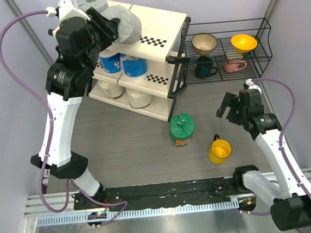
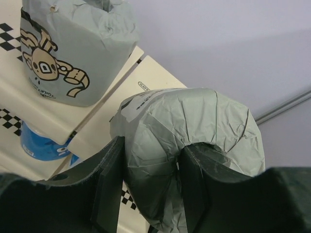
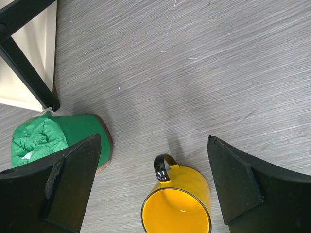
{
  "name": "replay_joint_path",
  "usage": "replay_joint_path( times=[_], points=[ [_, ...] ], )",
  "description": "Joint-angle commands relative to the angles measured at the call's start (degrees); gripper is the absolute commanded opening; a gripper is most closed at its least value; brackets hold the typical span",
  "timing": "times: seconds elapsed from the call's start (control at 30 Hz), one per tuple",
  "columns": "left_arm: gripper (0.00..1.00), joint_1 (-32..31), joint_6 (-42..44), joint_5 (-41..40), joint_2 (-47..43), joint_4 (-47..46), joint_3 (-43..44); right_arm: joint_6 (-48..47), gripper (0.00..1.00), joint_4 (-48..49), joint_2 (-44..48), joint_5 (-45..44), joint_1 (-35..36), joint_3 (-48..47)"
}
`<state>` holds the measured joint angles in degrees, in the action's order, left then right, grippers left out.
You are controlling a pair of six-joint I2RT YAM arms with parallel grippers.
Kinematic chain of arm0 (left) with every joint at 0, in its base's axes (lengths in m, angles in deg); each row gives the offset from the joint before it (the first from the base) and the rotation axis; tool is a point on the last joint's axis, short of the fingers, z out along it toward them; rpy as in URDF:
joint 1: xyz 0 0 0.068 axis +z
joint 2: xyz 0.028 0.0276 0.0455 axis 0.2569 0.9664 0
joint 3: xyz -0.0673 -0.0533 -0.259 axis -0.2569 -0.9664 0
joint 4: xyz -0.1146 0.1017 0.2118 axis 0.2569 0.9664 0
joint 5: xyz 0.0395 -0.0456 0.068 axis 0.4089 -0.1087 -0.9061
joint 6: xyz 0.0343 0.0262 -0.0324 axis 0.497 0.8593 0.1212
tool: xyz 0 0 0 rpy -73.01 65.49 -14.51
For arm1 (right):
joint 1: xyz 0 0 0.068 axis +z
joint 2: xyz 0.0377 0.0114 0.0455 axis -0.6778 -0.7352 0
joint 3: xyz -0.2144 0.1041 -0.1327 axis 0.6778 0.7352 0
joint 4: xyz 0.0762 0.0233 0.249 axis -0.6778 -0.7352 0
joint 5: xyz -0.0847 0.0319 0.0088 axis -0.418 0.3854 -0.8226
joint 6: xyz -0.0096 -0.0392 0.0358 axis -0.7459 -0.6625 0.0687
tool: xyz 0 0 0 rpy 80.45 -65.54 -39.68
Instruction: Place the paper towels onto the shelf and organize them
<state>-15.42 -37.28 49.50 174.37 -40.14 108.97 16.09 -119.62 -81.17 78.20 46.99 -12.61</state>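
1. Since like colours seem meant to sit together, the left tool (image 2: 151,187) holds the held grey roll (image 2: 194,121) tilted over the top tier of the shelf (image 1: 158,26), just beside the standing grey roll (image 2: 73,48). Its jaws are partly apart, clamped on the wrapper.
2. On the bench (image 1: 136,145), the green roll (image 1: 181,129) waits unshelved by the shelf's foot.
3. The right tool (image 3: 154,140) hangs to the right of it, near the yellow mug (image 1: 220,150), jaws wide, empty.
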Motion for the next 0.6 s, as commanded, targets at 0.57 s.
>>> replay_joint_path(
  times=[0.57],
  points=[
    [0.52,8.2,-5.0,10.7,-0.6,-6.2,-2.2,-1.1,0.96,1.7,-1.6,-1.1,0.1,-1.5]
  ],
)
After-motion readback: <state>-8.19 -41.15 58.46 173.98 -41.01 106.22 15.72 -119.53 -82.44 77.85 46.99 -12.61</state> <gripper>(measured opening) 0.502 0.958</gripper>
